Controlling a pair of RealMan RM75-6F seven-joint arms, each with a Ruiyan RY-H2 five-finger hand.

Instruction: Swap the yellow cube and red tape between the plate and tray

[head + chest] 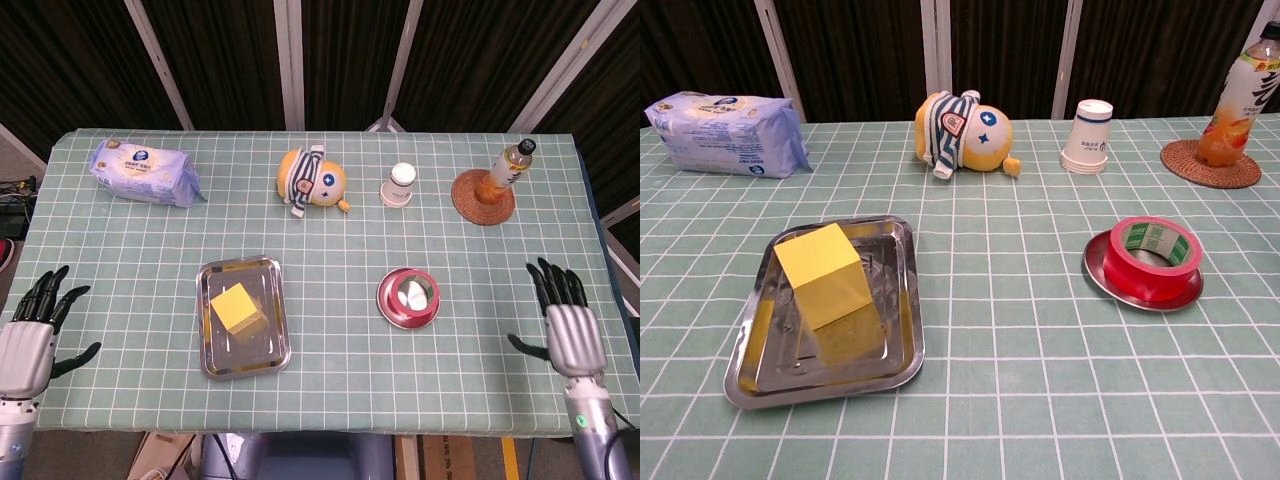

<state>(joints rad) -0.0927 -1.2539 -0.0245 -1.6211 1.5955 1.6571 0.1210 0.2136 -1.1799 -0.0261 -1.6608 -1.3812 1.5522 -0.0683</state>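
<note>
The yellow cube (235,306) (825,275) sits in the steel tray (272,345) (902,350) at the front left of the table. The red tape (408,296) (1153,259) lies flat on the small round steel plate (1100,280), right of centre. My right hand (567,326) hovers at the table's right front edge with fingers spread, well apart from the tape, holding nothing. My left hand (27,339) is at the left front edge, fingers spread, empty. Neither hand shows in the chest view.
Along the back stand a blue tissue pack (143,171), a striped yellow plush toy (312,180), an upturned white paper cup (399,185) and a juice bottle (509,168) on a woven coaster (478,205). Bare green cloth lies between tray and plate.
</note>
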